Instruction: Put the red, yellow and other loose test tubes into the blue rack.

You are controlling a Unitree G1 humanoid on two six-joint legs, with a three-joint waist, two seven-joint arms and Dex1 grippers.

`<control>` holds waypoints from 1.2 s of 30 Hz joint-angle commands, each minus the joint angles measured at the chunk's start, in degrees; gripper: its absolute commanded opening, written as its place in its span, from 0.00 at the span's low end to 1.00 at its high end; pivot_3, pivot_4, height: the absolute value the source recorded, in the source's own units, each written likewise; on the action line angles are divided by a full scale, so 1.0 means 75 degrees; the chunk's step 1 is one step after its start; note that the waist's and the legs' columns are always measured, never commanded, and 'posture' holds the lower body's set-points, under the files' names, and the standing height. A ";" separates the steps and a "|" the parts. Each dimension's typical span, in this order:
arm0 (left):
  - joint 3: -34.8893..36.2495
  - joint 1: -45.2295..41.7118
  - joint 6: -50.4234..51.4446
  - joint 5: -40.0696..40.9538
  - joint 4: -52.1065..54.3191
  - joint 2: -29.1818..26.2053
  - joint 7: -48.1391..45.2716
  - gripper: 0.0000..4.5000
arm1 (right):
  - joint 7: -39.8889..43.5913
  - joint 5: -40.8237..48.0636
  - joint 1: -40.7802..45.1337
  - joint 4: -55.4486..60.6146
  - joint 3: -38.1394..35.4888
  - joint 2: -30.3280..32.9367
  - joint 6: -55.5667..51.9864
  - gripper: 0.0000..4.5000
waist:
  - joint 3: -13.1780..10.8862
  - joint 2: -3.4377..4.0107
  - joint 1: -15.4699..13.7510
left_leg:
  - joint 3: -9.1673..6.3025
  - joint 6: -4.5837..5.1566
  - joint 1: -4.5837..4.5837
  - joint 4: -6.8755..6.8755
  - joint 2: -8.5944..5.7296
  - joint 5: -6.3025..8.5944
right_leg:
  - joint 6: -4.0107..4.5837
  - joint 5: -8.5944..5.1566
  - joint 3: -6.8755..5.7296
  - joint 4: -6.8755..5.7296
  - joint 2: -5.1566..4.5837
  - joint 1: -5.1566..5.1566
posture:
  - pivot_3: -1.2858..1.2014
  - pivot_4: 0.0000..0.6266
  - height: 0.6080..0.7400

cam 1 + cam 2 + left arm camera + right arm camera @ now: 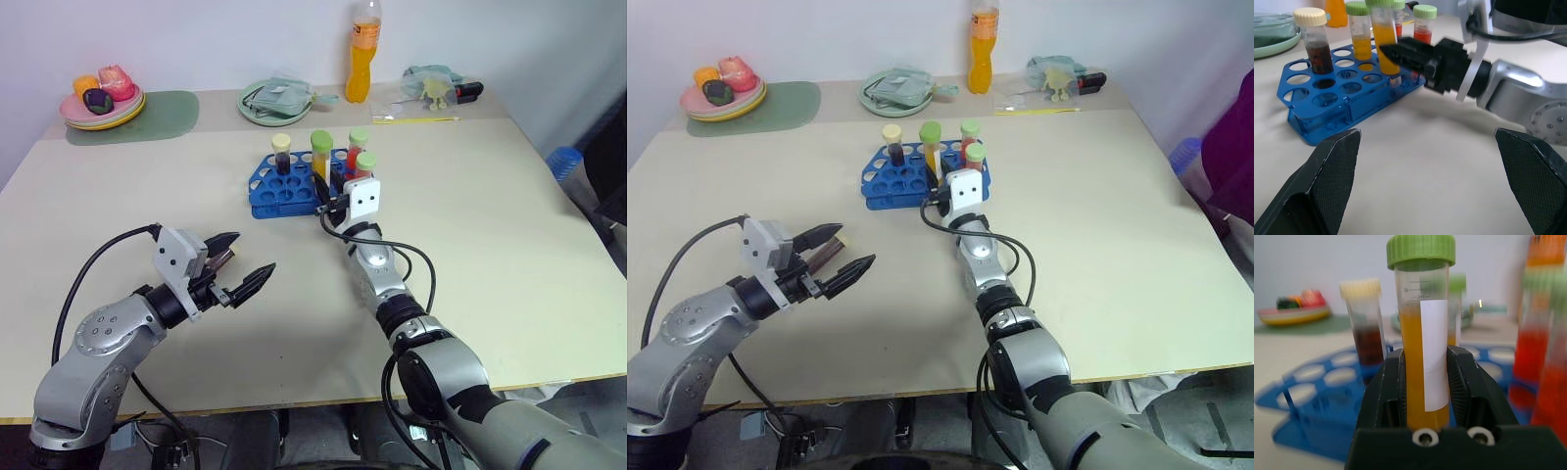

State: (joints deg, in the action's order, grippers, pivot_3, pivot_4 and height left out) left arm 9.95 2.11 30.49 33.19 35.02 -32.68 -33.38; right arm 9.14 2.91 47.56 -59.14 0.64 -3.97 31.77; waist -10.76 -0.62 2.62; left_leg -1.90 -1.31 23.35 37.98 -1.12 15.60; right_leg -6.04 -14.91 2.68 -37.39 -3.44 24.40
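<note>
The blue rack (279,188) stands at the middle of the table with several capped tubes upright in it: a dark one with a cream cap (282,155) and red ones with green caps (364,164). My right gripper (325,194) is at the rack's near right side, shut on a yellow tube (1413,357) with a green cap and a white label. That tube (1385,41) stands upright with its lower end at a hole on the rack's near edge. My left gripper (253,253) hovers open and empty over the table, well in front of the rack.
A plate of toy food (103,98) on a green mat (157,116) sits far left. A green plate (277,101), an orange bottle (362,59) and small items (436,83) line the far edge. A blue object (566,162) lies beyond the table's right edge.
</note>
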 commanded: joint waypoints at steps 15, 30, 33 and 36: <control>0.0512 0.0134 -0.0074 -0.0187 0.0127 -0.0196 0.0267 1.00 | 0.0809 0.0063 -0.0285 0.1443 -0.0110 0.0191 0.0308 0.92 | -0.0001 0.0001 -0.0004 | -0.0002 -0.0010 -0.0001 0.0000 0.0001 -0.0006 | 0.0000 0.0000 0.0000 -0.0008 0.0001 0.0002 | 0.52 0.24 0.92; -0.2100 -0.5865 0.8091 0.0408 -0.2276 -0.2892 0.0521 1.00 | 0.7649 0.2403 -0.3072 0.9564 0.1590 0.5796 -0.5213 0.92 | -0.0016 -0.0015 -0.0035 | -0.0019 -0.0002 -0.0002 0.0020 -0.0017 -0.0003 | -0.0012 -0.0007 -0.0016 -0.0009 0.0032 -0.0024 | 0.52 0.24 0.92; -0.2987 -0.6870 0.8268 0.0310 -0.3295 -0.2696 0.0280 1.00 | 0.8086 0.2609 -0.2937 0.9775 0.1672 0.6074 -0.5620 0.92 | -0.0020 -0.0019 0.0026 | -0.0012 0.0002 -0.0007 0.0014 -0.0006 -0.0001 | -0.0011 -0.0007 -0.0006 -0.0008 0.0043 -0.0017 | 0.52 0.24 0.92; -0.4125 -0.7542 0.7982 -0.0044 -0.3847 -0.2766 -0.0048 1.00 | 0.8201 0.2593 -0.2801 0.9791 0.1673 0.6000 -0.5744 0.92 | -0.0022 -0.0020 -0.0004 | -0.0014 0.0000 -0.0003 0.0016 0.0004 -0.0001 | -0.0008 -0.0008 -0.0003 -0.0011 0.0055 -0.0009 | 0.52 0.24 0.92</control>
State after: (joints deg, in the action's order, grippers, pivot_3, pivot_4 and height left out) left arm -17.33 -52.37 91.69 35.04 7.35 -52.30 -32.30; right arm 70.11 21.33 25.29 12.30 13.73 41.46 -11.20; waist -10.92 -0.77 2.59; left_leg -2.00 -1.31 23.34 38.11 -1.08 15.59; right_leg -6.10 -14.97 2.67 -37.47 -3.02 24.34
